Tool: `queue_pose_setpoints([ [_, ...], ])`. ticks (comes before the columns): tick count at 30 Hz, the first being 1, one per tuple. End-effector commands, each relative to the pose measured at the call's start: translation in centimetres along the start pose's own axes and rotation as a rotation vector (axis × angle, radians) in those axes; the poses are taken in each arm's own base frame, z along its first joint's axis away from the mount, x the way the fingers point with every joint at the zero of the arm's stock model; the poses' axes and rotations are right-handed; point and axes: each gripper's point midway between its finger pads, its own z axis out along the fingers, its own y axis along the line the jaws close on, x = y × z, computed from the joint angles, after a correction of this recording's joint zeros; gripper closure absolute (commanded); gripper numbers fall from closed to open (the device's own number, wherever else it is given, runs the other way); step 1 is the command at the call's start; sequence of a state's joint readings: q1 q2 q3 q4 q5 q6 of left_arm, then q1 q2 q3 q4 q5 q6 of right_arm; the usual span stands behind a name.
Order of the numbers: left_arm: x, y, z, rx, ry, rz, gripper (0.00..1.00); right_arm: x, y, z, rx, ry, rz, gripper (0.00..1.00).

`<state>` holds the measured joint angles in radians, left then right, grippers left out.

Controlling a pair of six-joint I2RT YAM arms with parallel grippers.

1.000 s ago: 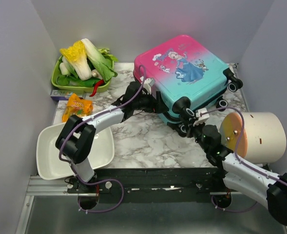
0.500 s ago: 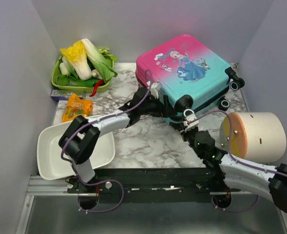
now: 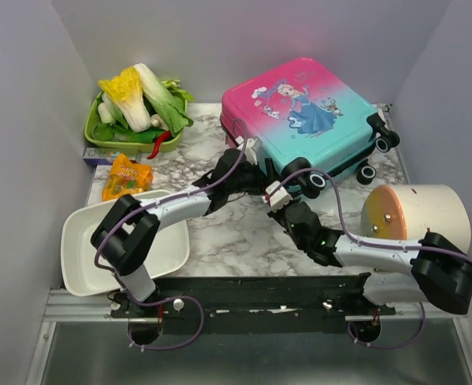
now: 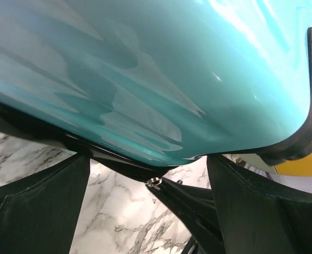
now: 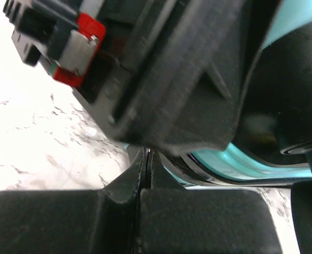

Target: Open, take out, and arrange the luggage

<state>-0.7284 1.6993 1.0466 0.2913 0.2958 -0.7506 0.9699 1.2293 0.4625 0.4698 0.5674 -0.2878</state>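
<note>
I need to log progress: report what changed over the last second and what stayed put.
The right gripper, shut, swung left along the suitcase's near side, from its wheel corner to beside the left gripper. The suitcase seems to have shifted slightly. Unchanged: left gripper open at the suitcase's near edge; basin, cylinder and vegetables in place.

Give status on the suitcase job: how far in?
Nothing looks done yet: the suitcase lies flat and closed. In hand: the open left gripper sits at its teal near edge, and the right gripper is shut at that edge near a wheel. Left: open it, unpack, arrange.
</note>
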Motion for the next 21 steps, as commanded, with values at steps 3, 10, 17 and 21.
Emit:
queue_pose_setpoints([
  [3,-4.7,4.5,-5.8,-0.322,-0.279,0.024,0.01,-12.7,2.9,0.1,-0.113,-0.366,0.201,0.99],
  [10,-5.6,12.2,-17.5,-0.675,-0.466,-0.14,0.01,-12.7,2.7,2.0,-0.033,-0.318,0.3,0.99],
  [17,-4.0,14.3,-23.3,-0.735,-0.57,-0.208,0.01,-13.4,4.4,4.4,-0.036,-0.272,0.38,0.99],
  [21,-3.8,14.0,-24.3,-0.726,-0.587,-0.203,0.01,-13.0,5.8,6.6,-0.015,-0.234,0.391,0.99],
])
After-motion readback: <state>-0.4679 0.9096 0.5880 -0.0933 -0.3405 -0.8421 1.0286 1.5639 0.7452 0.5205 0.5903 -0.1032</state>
